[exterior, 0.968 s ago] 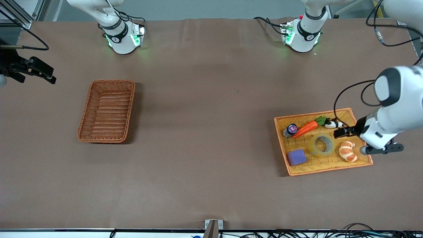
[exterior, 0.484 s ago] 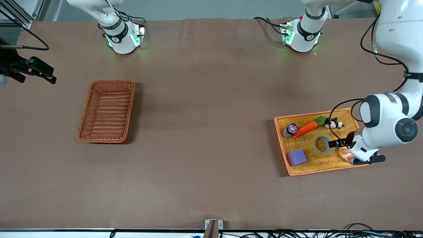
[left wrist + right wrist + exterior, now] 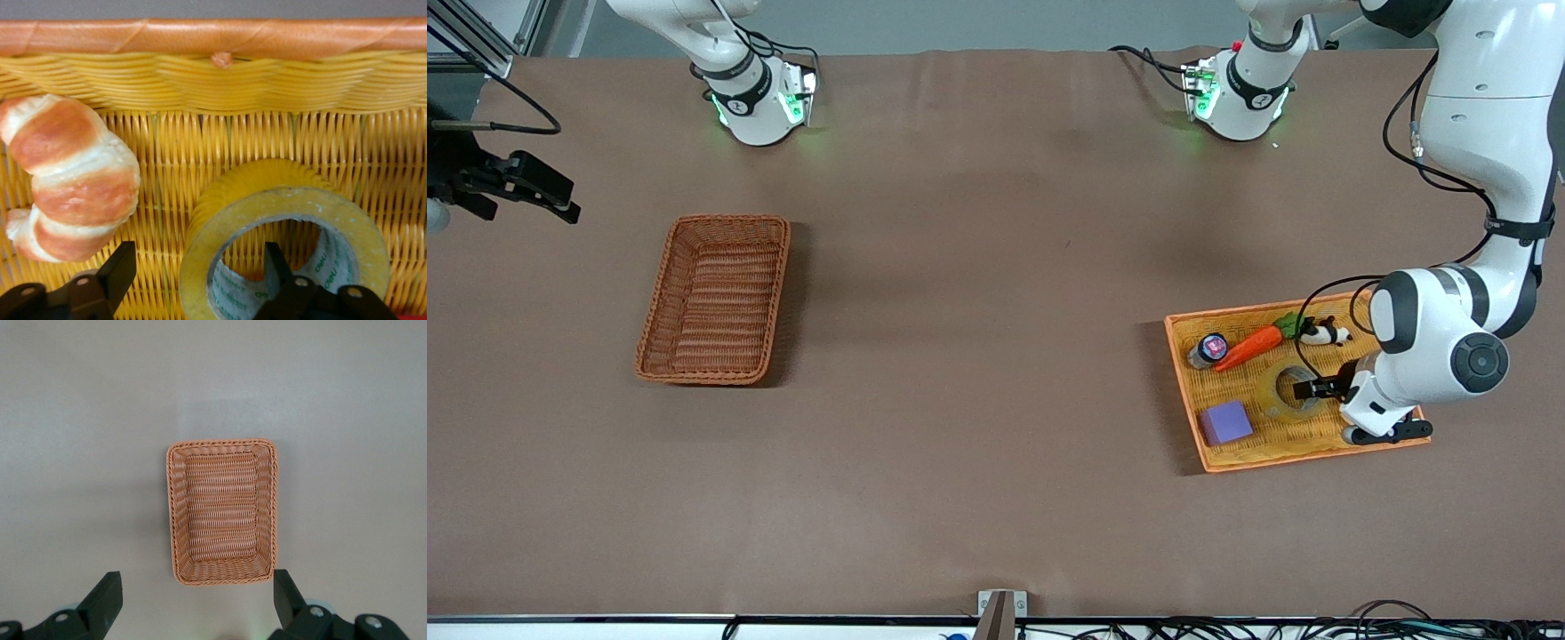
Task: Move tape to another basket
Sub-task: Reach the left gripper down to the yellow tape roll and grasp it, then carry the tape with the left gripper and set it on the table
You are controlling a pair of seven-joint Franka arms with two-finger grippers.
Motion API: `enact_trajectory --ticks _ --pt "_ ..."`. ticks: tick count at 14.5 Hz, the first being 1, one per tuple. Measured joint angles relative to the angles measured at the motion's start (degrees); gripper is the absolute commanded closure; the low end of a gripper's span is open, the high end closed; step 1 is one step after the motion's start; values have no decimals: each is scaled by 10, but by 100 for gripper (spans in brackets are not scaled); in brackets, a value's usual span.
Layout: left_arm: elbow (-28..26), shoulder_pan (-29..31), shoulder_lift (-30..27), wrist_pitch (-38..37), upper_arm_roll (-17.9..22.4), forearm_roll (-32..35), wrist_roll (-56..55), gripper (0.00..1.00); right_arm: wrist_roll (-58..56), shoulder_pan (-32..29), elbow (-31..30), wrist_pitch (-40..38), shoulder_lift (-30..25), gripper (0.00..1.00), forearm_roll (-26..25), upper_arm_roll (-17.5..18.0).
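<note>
At the table edge by the right arm's end, the right gripper (image 3: pixel 516 191) hangs in the air with its fingers spread wide and nothing between them; that arm waits, and its wrist view looks straight down on the basket (image 3: pixel 222 511). The basket (image 3: pixel 715 299), deep, reddish-brown and holding nothing, sits toward the right arm's end of the table, long axis running from the robots' edge toward the camera's edge. Well apart from it, toward the left arm's end, lies the shallow orange-yellow tray (image 3: pixel 1181 391), carrying a purple block (image 3: pixel 1225 421) near its camera-side corner, a small capped bottle (image 3: pixel 1208 348) and a toy carrot (image 3: pixel 1249 347) along its robot-side edge, and a small panda figure (image 3: pixel 1325 334) beside the carrot's leaves. The tape (image 3: pixel 1282 391) lies flat in the middle of the tray, its hole facing up, so its axis stands vertical. The left gripper (image 3: pixel 1316 388) is down on it, and the left wrist view shows how: one finger (image 3: pixel 275 267) stands inside the core of the tape (image 3: pixel 287 220), the other (image 3: pixel 119 272) outside the roll's wall next to the croissant (image 3: pixel 70 177), with gaps visible on both sides, so the jaws straddle the wall but are not clamped. The left arm is plainly the nearer; closing on that wall looks like the step in hand.
</note>
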Motion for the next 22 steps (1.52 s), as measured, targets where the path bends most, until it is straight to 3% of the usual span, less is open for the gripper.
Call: enact_trajectory --ticks 3,6,7,10,13,18,22 --pt "-21 0 0 32 0 0 0 44 0 0 0 1 0 0 0 0" --pt "-32 3 -1 49 0 0 0 90 0 0 0 1 0 0 0 0" --pt "-37 8 -4 58 0 0 0 99 0 0 0 1 0 0 0 0" --pt "-55 19 -22 70 0 1 3 100 0 0 0 1 0 0 0 1" --pt "-52 19 -72 -5 -11 1 4 100 0 0 0 1 0 0 0 1" --pt "38 15 -154 -190 -112 1 -54 100 0 0 0 1 0 0 0 1" --pt "66 -17 -139 -208 -187 1 -89 100 0 1 0 1 0 0 0 1"
